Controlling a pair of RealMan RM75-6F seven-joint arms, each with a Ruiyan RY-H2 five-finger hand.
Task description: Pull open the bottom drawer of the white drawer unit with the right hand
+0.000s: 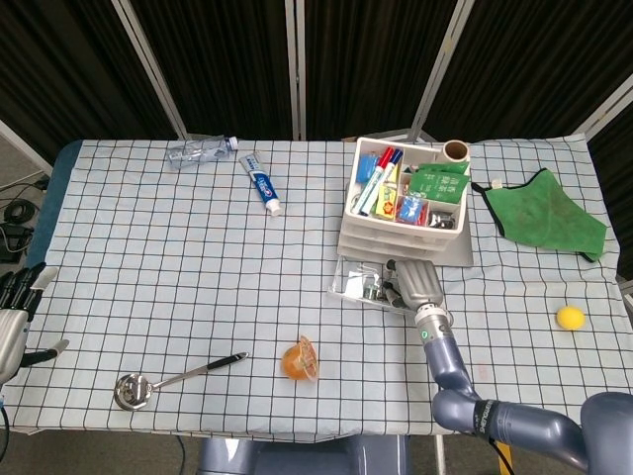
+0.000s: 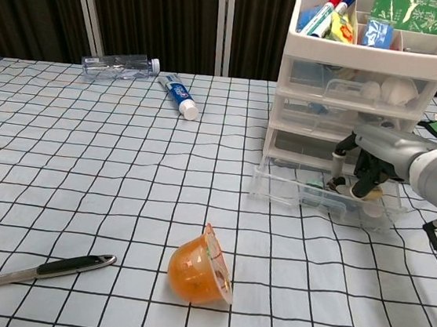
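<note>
The right hand [image 2: 366, 166] reaches in over the bottom drawer [image 2: 321, 195] of the white drawer unit [image 2: 361, 93], its fingers [image 2: 338, 168] curled downward into the drawer's open top; whether they press on the front wall or on the contents cannot be made out, and nothing is visibly held in the palm. In the head view the same hand [image 1: 416, 284] covers the drawer's right part. The drawer [image 1: 363, 282] stands pulled well out from the unit [image 1: 404, 213], its clear front wall toward the robot, small items inside too blurred to name. The unit sits at the back of the checked tablecloth [image 1: 178, 257], a little right of the middle; its top tray holds markers [image 2: 324, 11] and a green packet [image 2: 410, 10] with pale printing too small to read. The left hand [image 1: 14, 315] hangs far to the left of the unit, at the table's left edge, fingers straight and spread, holding nothing. Left of the unit, at the far side, lies a toothpaste tube [image 2: 179, 97] with blue and red lettering that cannot be read with certainty, and beyond it a clear plastic bottle [image 2: 119, 64] on its side. In front of the unit, toward the robot, an orange jelly cup [image 2: 201, 266] lies tipped, and a ladle [image 1: 168, 378] lies further left. Right of the unit lie a green cloth [image 1: 544, 214] and a yellow ball [image 1: 569, 318].
</note>
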